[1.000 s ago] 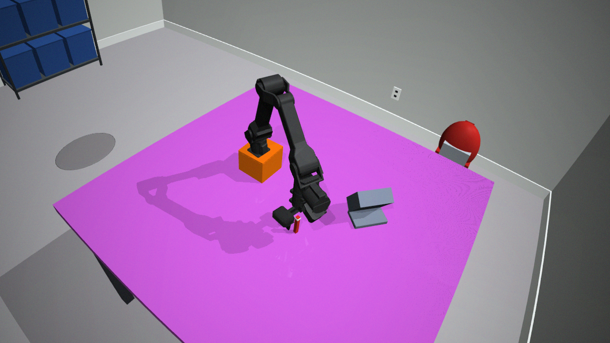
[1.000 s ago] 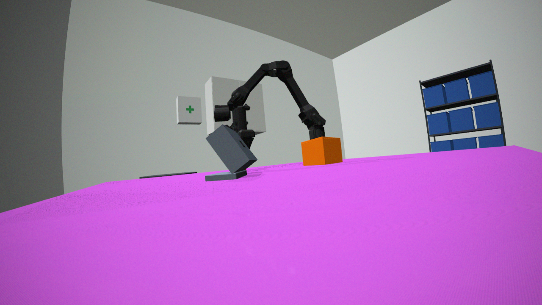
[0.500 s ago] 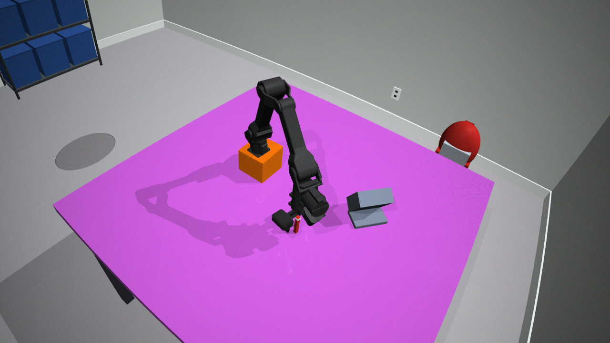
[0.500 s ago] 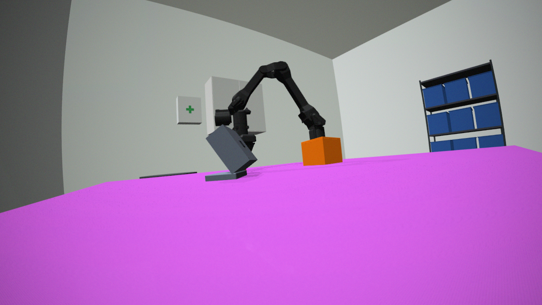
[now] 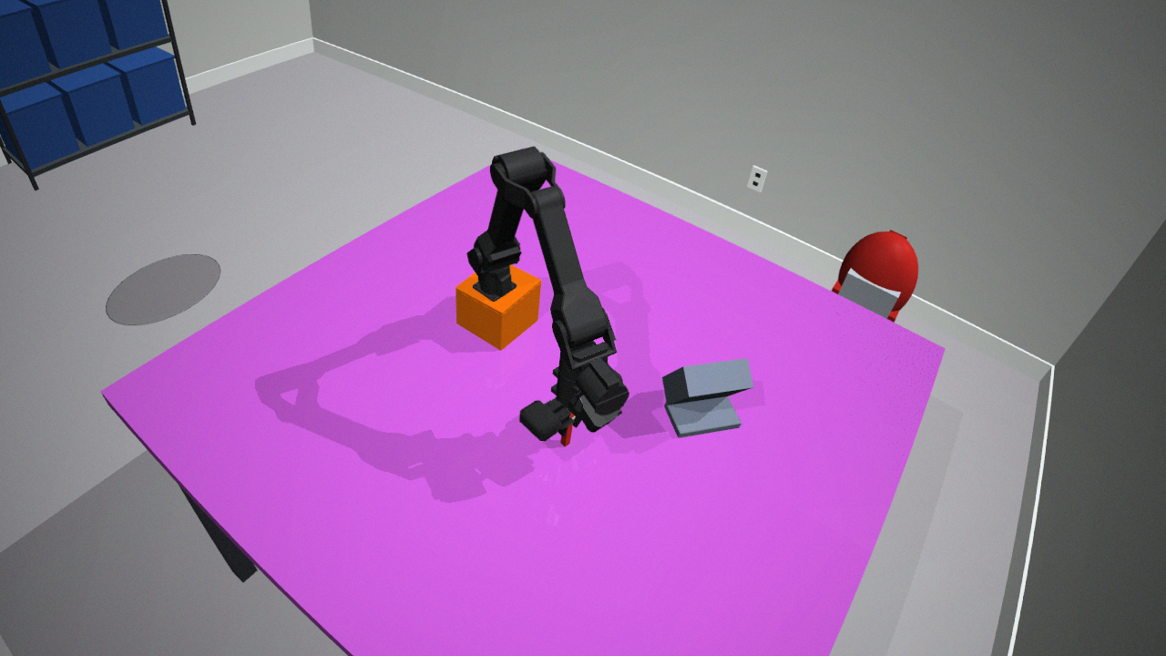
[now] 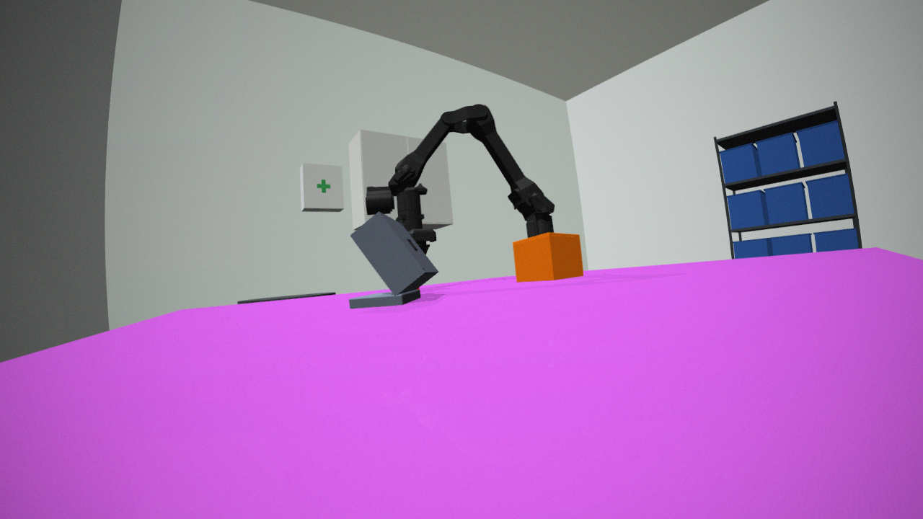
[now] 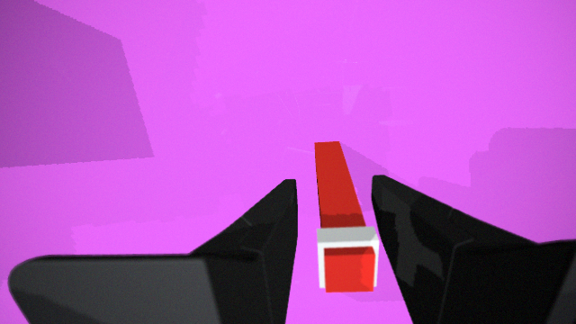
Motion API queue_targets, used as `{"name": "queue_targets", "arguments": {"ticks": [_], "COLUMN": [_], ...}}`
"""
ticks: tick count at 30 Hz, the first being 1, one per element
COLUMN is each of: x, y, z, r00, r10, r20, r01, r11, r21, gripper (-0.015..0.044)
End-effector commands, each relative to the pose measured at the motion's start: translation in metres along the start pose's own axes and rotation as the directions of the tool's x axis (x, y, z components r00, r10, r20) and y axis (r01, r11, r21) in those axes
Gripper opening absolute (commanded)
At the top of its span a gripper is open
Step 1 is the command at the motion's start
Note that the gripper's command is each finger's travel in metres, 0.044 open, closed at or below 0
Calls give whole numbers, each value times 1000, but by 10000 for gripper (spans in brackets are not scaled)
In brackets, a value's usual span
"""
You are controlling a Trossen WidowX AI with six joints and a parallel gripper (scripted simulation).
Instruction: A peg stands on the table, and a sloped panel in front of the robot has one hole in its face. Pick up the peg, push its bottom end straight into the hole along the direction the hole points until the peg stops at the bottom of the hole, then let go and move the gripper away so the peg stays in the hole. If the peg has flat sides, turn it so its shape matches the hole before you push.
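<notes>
The peg (image 5: 566,437) (image 7: 339,189) is a red square bar with a white band near its top. It stands upright on the magenta table. My gripper (image 5: 567,421) (image 7: 334,181) is partly open around the peg's upper part. In the wrist view a gap shows on the left of the peg and a narrower one on the right, so neither finger visibly touches it. The grey sloped panel (image 5: 707,380) (image 6: 390,254) stands on a flat foot beyond the gripper. Its small dark hole (image 6: 412,244) shows in the exterior view, where the fingertips and peg are hidden behind the panel.
The arm's orange base block (image 5: 498,318) (image 6: 548,258) stands on the table (image 5: 570,570) (image 6: 516,400). The panel's foot (image 5: 705,418) (image 6: 374,301) lies flat on the table. A red chair-like object (image 5: 880,257) is beyond the table's edge.
</notes>
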State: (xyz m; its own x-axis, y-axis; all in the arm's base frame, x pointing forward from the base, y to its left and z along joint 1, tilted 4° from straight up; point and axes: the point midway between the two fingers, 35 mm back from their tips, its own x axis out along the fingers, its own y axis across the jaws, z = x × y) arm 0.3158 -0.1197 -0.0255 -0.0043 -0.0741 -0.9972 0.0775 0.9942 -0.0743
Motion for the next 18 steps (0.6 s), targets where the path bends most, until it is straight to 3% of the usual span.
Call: {"name": "queue_targets", "arguments": {"ticks": [1,10,18], "x": [-1,-3,-43], "y": [0,0,0], "z": [0,1,1], "r00": [1000,1000,1000], "r10": [1,0,-1], "r20": [2,1,-3], "r01": [-1,0,1], "r11": [1000,1000,1000], "r21": [0,0,-3], "gripper": [20,0,0]}}
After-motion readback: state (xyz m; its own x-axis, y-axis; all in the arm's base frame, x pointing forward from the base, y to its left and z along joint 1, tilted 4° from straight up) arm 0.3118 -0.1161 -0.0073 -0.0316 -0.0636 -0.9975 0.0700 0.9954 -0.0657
